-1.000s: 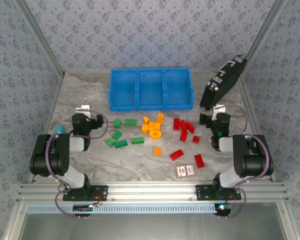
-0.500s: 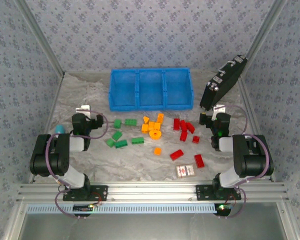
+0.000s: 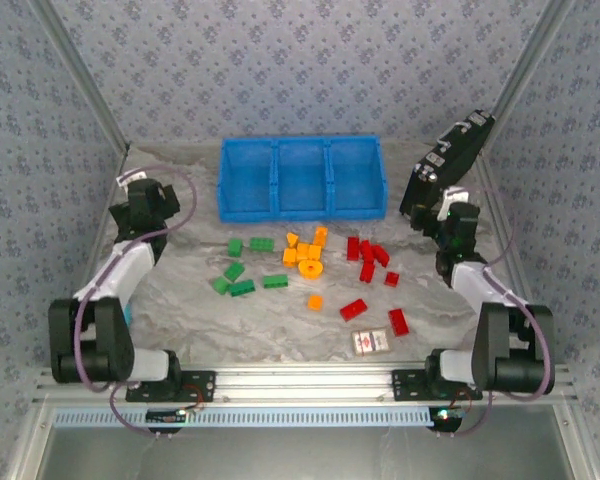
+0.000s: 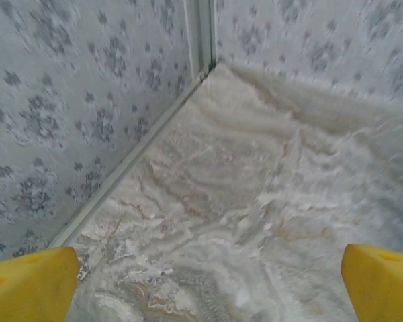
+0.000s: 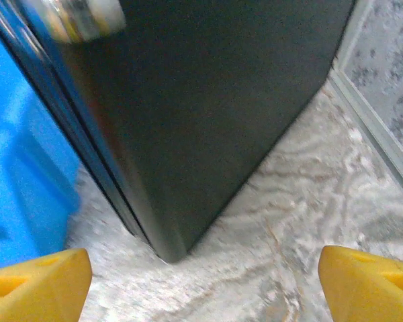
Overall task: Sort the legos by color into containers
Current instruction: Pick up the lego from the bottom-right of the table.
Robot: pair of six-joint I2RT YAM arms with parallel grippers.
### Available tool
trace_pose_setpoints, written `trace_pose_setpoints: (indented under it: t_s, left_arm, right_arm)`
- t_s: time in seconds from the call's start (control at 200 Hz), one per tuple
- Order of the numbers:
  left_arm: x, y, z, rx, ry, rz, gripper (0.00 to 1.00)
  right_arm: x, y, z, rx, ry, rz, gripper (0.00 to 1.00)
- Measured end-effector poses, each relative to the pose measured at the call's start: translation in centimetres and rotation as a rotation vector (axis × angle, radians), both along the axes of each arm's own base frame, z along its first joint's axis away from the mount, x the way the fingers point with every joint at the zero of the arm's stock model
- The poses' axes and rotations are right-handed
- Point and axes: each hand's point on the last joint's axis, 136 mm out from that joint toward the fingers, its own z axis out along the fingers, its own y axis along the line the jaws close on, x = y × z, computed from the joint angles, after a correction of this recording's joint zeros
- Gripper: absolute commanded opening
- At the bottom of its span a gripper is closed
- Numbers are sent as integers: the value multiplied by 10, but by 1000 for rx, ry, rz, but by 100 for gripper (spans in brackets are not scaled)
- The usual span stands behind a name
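Observation:
The legos lie loose mid-table in three groups: green bricks [image 3: 242, 270] on the left, orange ones [image 3: 305, 255] in the middle, red ones [image 3: 370, 258] on the right, with two more red bricks [image 3: 353, 309] nearer the front. The blue three-compartment container [image 3: 300, 178] stands behind them, and its corner [image 5: 20, 168] shows in the right wrist view. My left gripper [image 3: 138, 200] [image 4: 205, 288] hangs open over bare marble by the left wall. Close to the black case, my right gripper [image 3: 458, 212] [image 5: 201, 285] is open, with nothing between its fingers.
A black rectangular case stands at the back right, its lower corner just ahead of my right gripper. A red-and-white card [image 3: 370, 342] lies near the front edge. Patterned walls [image 4: 87, 100] close in the table on the left, back and right.
Both arms have reached out from their folded poses. The left gripper swung to the far left by the wall, and the right gripper moved back toward the black case.

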Motion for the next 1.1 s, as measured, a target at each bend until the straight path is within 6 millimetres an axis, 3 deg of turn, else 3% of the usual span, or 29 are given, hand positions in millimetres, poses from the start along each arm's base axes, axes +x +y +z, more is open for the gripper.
trace_pose_setpoints:
  t_s: [0.065,0.165,0.3,0.505,0.79,0.92,1.1]
  left_arm:
    - [-9,-16,8,-26,1,-47,100]
    - [-20,-51,2,-54,54,-152,100]
    - [-40,-95,-16,-72,168,-293,100]
    - [-70,-135,-19,-113,253,-460,100]
    - [-101,-160,-4,-164,293,-636,100]
    - [-120,-182,-1,-188,314,-779,100]
    - [-140,-201,9,-224,313,-896,100]
  right_arm:
    - [-1,15,12,25,19,46,87]
    - [-17,42,9,62,97,113,84]
    - [-54,80,-8,127,243,177,81]
    - [-120,114,-24,233,394,176,79]
    - [-213,122,-43,286,536,115,78]
    - [-240,116,-59,285,585,79,78]
    - [-266,104,-96,238,687,2,79]
